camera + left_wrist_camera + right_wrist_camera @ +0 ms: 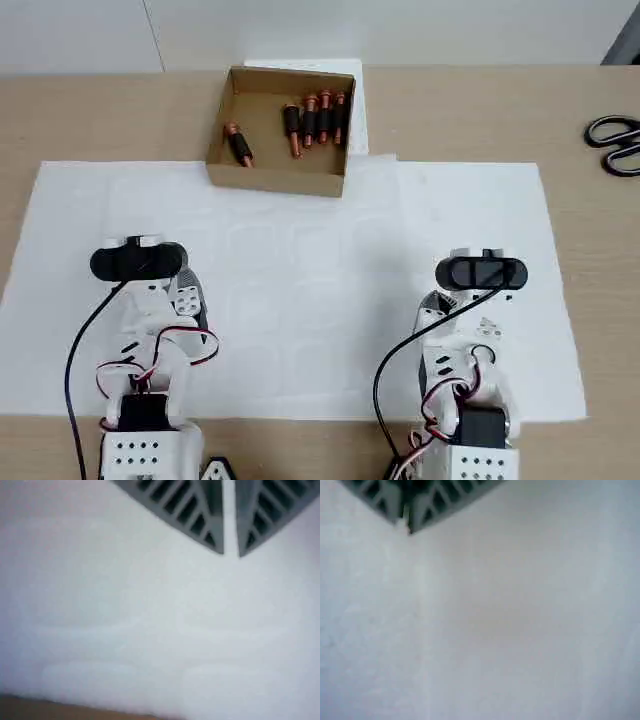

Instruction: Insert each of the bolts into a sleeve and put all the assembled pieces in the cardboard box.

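Left wrist view: left claw (231, 554) clenched, empty; right claw (405, 526) likewise, above paper (150, 630).

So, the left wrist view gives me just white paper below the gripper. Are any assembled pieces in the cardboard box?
Observer: Yes. Five black sleeves with copper-coloured bolts lie in the open brown cardboard box, four together and one apart.
Operator: And the other arm?
Observer: The right arm is folded back at the near edge of the wooden table, the right gripper over the white paper sheet.
Operator: Anything else around?
Observer: Black-handled scissors lie on the bare table, right of the sheet.
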